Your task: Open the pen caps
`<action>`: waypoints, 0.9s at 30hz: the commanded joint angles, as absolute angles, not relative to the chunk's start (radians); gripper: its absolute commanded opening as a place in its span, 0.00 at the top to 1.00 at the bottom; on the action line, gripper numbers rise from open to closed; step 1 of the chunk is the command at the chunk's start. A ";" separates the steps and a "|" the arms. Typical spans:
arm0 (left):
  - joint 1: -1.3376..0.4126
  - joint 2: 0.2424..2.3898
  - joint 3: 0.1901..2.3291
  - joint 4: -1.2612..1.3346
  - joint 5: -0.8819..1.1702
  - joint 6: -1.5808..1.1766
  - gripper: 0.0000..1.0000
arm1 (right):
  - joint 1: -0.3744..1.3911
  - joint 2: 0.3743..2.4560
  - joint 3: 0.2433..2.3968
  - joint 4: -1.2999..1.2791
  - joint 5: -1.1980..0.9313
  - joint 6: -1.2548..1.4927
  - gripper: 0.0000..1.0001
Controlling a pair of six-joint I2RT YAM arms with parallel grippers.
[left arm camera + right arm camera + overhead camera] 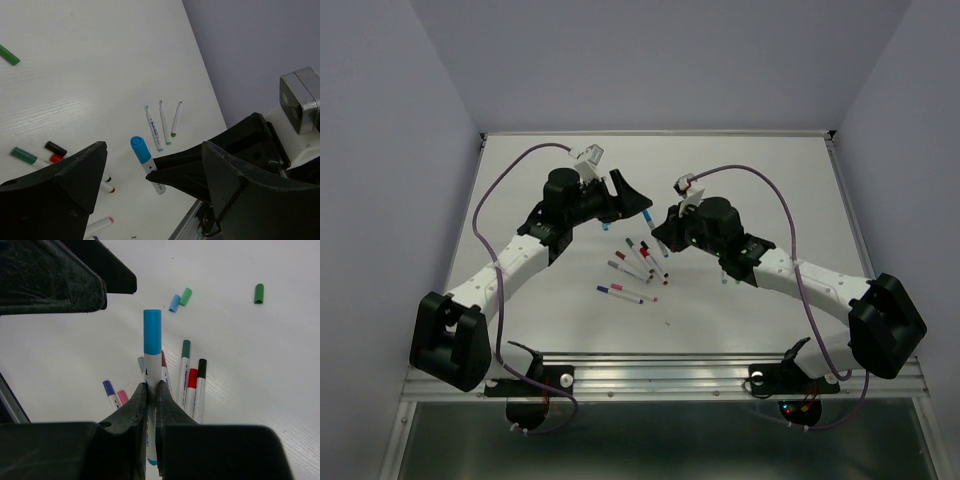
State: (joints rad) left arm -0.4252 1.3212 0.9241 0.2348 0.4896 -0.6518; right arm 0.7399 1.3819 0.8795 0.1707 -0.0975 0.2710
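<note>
The blue cap [152,331] sits on the top end of a white pen barrel [151,371], which is held upright above the middle of the bench [770,180]. A cap like this is probably light, stiff, smooth plastic held on by friction. It is best gripped squarely across its sides, above the seam with the barrel, and pulled straight along the pen's axis. A slanted pull could let it slip or twist the pen in the other grip.

The right gripper [151,390] is clamped on the barrel just below the cap, its fingers [134,407] pinching the white shaft from both sides. The left gripper [154,146] is spread wide, with one jaw on either side of the cap. It appears clear of the cap and holds nothing.

Below the held pen, a little toward the near edge, several capped pens [192,385] lie close together, wearing teal, red, black, purple and pink caps. A few loose caps [186,296], one pale blue and two green, lie apart from them on the bench.
</note>
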 commanded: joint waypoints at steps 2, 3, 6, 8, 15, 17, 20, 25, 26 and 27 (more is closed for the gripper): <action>-0.440 1.331 0.916 0.322 0.526 -0.669 0.17 | 0.736 1.350 0.876 0.293 -0.118 0.284 0.99; -0.440 1.335 0.917 0.322 0.526 -0.666 0.18 | 0.736 1.350 0.876 0.299 -0.118 0.284 0.99; -0.443 1.344 0.922 0.324 0.526 -0.666 0.22 | 0.736 1.345 0.876 0.313 -0.120 0.285 0.99; -0.445 1.350 0.925 0.325 0.526 -0.667 0.27 | 0.736 1.344 0.877 0.322 -0.123 0.284 0.99; -0.448 1.370 0.937 0.330 0.534 -0.672 0.40 | 0.736 1.358 0.884 0.328 -0.129 0.281 0.99; -0.449 1.374 0.937 0.330 0.538 -0.672 0.47 | 0.736 1.365 0.888 0.334 -0.130 0.279 0.99; -0.451 1.384 0.940 0.331 0.541 -0.672 0.61 | 0.727 1.379 0.900 0.337 -0.133 0.279 0.99; -0.451 1.394 0.945 0.330 0.548 -0.672 0.82 | 0.727 1.394 0.914 0.341 -0.146 0.276 0.99; -0.451 1.396 0.945 0.331 0.549 -0.669 0.92 | 0.727 1.399 0.916 0.341 -0.147 0.275 0.99; -0.451 1.396 0.946 0.331 0.552 -0.667 0.96 | 0.718 1.402 0.917 0.341 -0.147 0.275 0.99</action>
State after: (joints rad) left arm -0.4461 1.3968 0.9245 0.2874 0.5266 -0.6861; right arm 0.7330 1.3964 0.8799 0.2657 -0.1307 0.2836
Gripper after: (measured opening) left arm 0.162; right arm 0.079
